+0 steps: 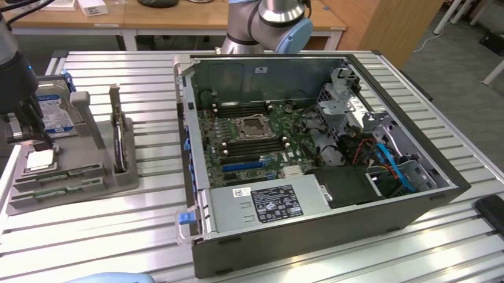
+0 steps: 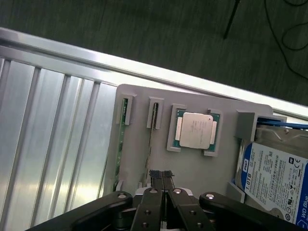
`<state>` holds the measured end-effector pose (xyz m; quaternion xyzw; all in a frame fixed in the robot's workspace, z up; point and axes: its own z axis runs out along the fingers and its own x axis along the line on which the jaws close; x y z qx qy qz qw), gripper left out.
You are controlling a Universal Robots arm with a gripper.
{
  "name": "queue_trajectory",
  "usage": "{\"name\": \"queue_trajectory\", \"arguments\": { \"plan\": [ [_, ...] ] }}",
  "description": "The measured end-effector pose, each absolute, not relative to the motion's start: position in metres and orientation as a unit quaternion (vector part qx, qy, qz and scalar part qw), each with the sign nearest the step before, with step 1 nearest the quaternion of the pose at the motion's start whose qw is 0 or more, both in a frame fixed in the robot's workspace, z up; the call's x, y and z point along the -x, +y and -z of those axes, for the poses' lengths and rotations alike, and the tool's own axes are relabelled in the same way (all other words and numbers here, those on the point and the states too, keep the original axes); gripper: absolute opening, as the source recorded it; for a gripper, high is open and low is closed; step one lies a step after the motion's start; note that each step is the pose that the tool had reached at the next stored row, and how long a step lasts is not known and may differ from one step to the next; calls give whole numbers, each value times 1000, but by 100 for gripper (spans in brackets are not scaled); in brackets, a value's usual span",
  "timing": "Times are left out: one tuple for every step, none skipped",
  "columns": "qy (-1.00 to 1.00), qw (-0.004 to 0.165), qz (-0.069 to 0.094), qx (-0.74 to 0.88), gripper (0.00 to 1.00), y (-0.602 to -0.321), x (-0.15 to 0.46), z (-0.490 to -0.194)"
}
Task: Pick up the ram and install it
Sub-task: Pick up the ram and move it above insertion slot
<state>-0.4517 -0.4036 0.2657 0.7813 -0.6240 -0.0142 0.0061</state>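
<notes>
Grey holder (image 1: pixel 110 180) on the counter (image 1: pixel 157 236), exterior view's left, holds 5 parts. 2 are ram sticks in its near slots: CPU-side ram (image 1: pixel 63 174) and outer ram (image 1: pixel 49 192). Also 1 CPU (image 1: pixel 39 158), 1 hard drive (image 1: pixel 56 115), 1 upright card (image 1: pixel 118 138). 1 open PC case (image 1: pixel 315 236) to its right, motherboard (image 1: pixel 244 135) inside. Hand (image 2: pixel 162 174) empty, fingers pressed together, over the holder just beside CPU-side ram.
</notes>
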Motion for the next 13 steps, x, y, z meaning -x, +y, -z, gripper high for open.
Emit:
{"name": "queue_trajectory", "arguments": {
  "plan": [
    [-624, 6, 14, -781, 10, -404, 452, -266],
    [-625, 6, 14, -780, 10, -404, 452, -266],
    [-629, 6, 14, -778, 10, -404, 452, -266],
    [-633, 6, 14, -774, 10, -403, 452, -266],
    [-639, 6, 15, -769, 10, -404, 452, -266],
    [-645, 5, 15, -764, 10, -404, 452, -266],
    [-651, 5, 15, -759, 10, -404, 452, -266],
    [-657, 5, 15, -754, 10, -404, 452, -265],
    [-663, 5, 15, -749, 10, -404, 452, -265],
    [-667, 5, 15, -745, 10, -404, 452, -265],
    [-669, 5, 15, -743, 10, -404, 452, -265],
    [-669, 5, 15, -743, 10, -404, 452, -265],
    [-669, 5, 15, -743, 10, -404, 452, -265]
  ]
}}
